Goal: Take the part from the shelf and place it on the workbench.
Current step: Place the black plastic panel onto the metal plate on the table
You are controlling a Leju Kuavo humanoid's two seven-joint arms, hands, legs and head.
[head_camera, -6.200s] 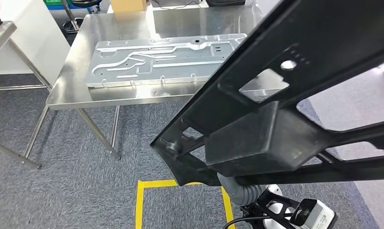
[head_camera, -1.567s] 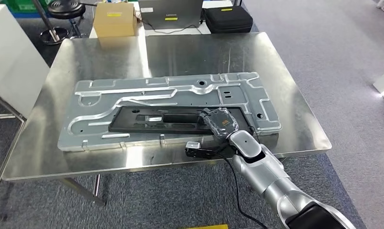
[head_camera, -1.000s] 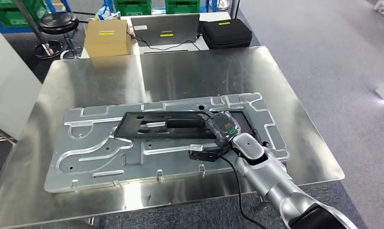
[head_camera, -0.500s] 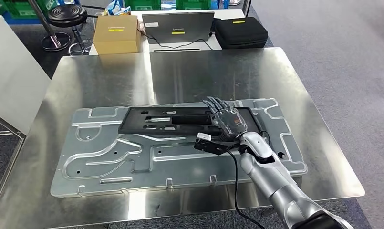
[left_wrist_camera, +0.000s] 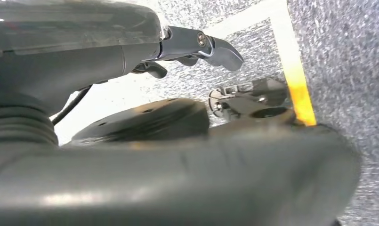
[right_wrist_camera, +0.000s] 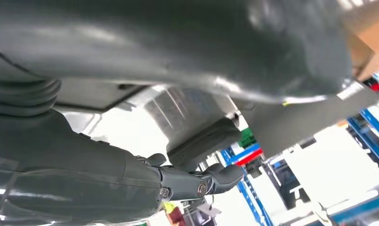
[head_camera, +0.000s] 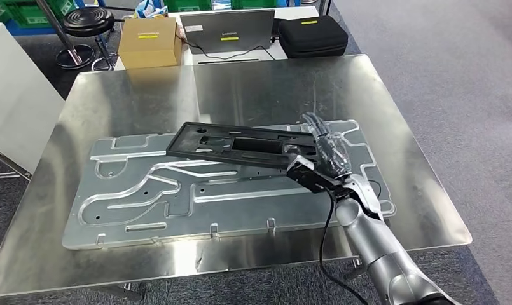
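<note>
Large embossed silver metal panel (head_camera: 177, 197): flat on the stainless-steel bench (head_camera: 253, 82), toward its near edge. Long black plastic frame part (head_camera: 240, 143): atop the panel, right end raised. Right hand (head_camera: 326, 155): fingers open at that end. Left hand (left_wrist_camera: 131, 52): fingers open, nothing between them.

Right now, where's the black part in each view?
Head: black part at centre, lying tilted on the metal plate, right hand at its end.
Right wrist: can't clearly make it out.
Left wrist: not in it.
Shared landmark: right hand.
</note>
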